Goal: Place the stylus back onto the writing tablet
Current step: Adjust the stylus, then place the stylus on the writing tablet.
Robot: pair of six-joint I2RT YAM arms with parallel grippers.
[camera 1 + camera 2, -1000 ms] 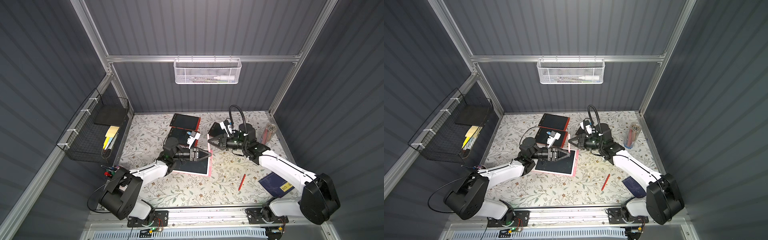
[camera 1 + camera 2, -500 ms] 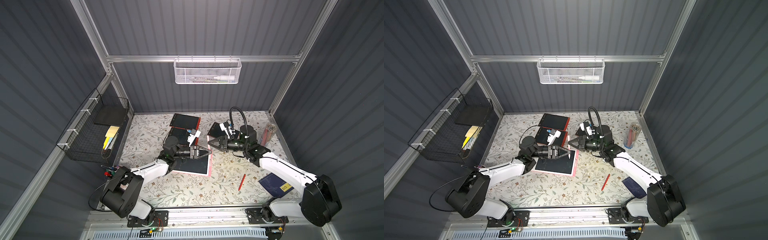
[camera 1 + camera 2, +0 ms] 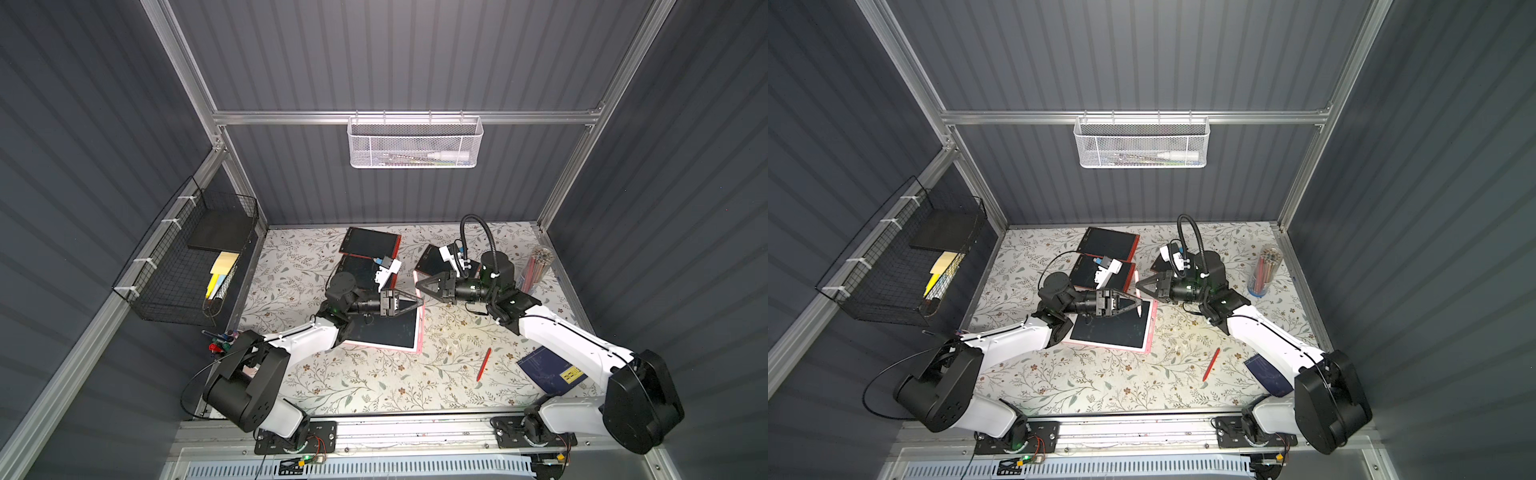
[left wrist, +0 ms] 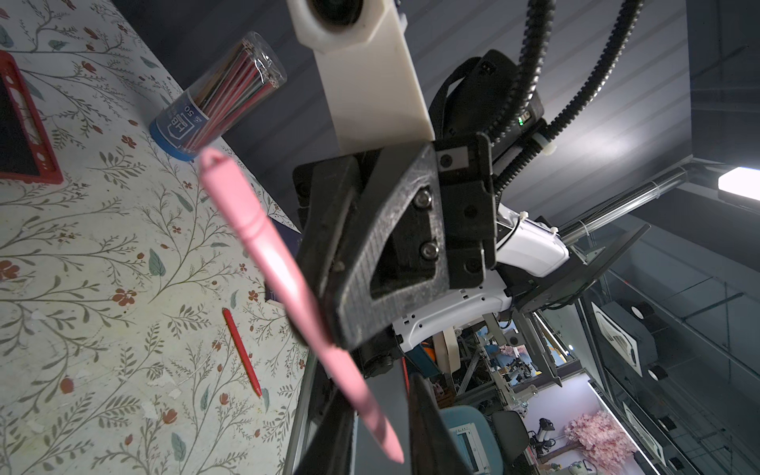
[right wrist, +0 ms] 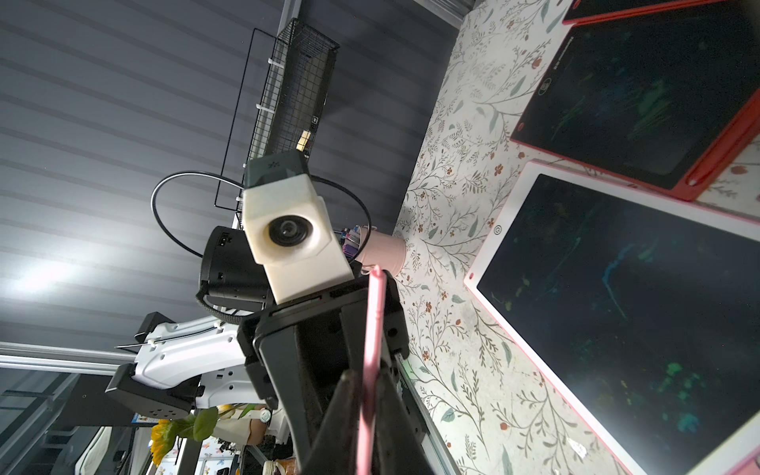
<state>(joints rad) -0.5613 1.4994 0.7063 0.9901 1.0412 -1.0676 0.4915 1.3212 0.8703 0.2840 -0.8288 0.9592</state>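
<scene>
**Right gripper** (image 5: 366,411): the jaws are closed on the stylus (image 5: 375,320). In the right wrist view both fingers press the pink shaft, which runs away from them toward its looped end.

**Left gripper** (image 4: 380,399): the jaws are narrowed, with one finger on each side of the stylus's pointed end. No view confirms contact between the pads and the shaft.

**Stylus position:** it is off the table (image 3: 374,382), spanning the two grippers. In both top views the grippers meet tip to tip over the far right corner of the pink tablet (image 3: 386,332).

**Pink tablet:** it lies flat at the table's centre with its dark screen up. The left arm crosses over its left part.

**Other items:**
- Two red tablets (image 3: 370,242) lie between the pink tablet and the far edge, one partly under the left wrist camera.
- A third red tablet (image 3: 432,259) lies under the right wrist.
- A red pencil (image 3: 483,365) lies toward the front right, between the pink tablet and a blue booklet (image 3: 548,370).
- A pencil tube (image 3: 536,270) stands at the right edge.
</scene>
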